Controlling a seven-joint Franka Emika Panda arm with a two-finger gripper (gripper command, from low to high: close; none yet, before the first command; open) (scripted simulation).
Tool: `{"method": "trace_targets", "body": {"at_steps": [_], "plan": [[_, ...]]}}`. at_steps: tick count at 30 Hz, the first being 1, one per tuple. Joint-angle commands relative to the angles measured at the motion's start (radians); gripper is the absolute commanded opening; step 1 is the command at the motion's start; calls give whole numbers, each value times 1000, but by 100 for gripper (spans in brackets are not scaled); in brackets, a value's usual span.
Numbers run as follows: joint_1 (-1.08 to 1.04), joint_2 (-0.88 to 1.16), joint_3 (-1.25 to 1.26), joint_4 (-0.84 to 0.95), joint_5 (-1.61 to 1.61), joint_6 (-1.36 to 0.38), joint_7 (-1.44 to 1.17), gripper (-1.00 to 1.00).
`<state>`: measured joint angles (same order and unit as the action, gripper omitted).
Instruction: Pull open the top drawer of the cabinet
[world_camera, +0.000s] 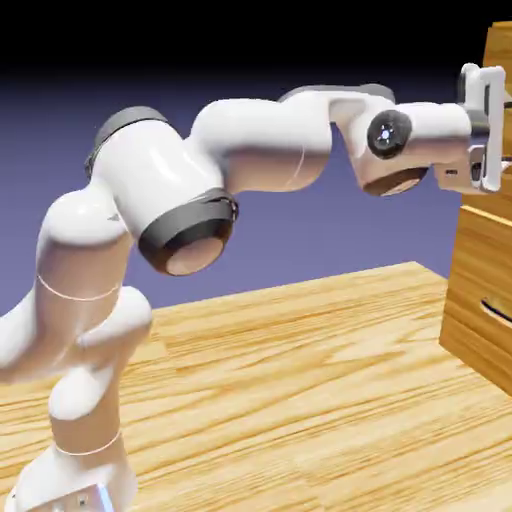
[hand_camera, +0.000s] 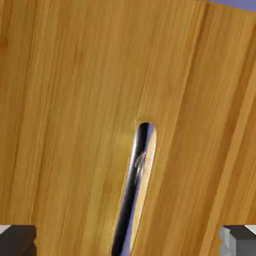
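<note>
In the hand view the top drawer (hand_camera: 65, 100) fills the picture with light-brown wood grain. Its thin shiny dark bar handle (hand_camera: 134, 185) runs slantwise from the middle down to the bottom edge. My gripper (hand_camera: 128, 244) is open, with its grey fingertips (hand_camera: 18, 240) far apart in the two bottom corners and the handle's lower end between them, untouched. In the exterior view the gripper (world_camera: 499, 130) is level and reaches the cabinet (world_camera: 480, 270) at the right edge, in front of the top drawer (world_camera: 499, 48). The picture's edge cuts off the fingers there.
A lower wood-grain drawer with a dark curved handle (world_camera: 497, 311) sits beneath my hand. The wood-grain tabletop (world_camera: 300, 380) spreads under the arm. The arm's elbow (world_camera: 190, 215) bulges at the middle left.
</note>
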<state>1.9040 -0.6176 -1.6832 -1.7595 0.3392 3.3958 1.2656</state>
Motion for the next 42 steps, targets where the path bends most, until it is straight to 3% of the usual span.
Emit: {"method": "trace_targets", "body": {"at_steps": [1,20,31,32,42], "plan": [[36,-1,-32,20,7,7,10,0],[680,-17,-605,377,122,129,188,0],[992,-142,-988,732,148,-36,294,0],[992,-142,-988,732,148,-36,294,-100],[745,-12,-713,406,52,105,307,-100]]}}
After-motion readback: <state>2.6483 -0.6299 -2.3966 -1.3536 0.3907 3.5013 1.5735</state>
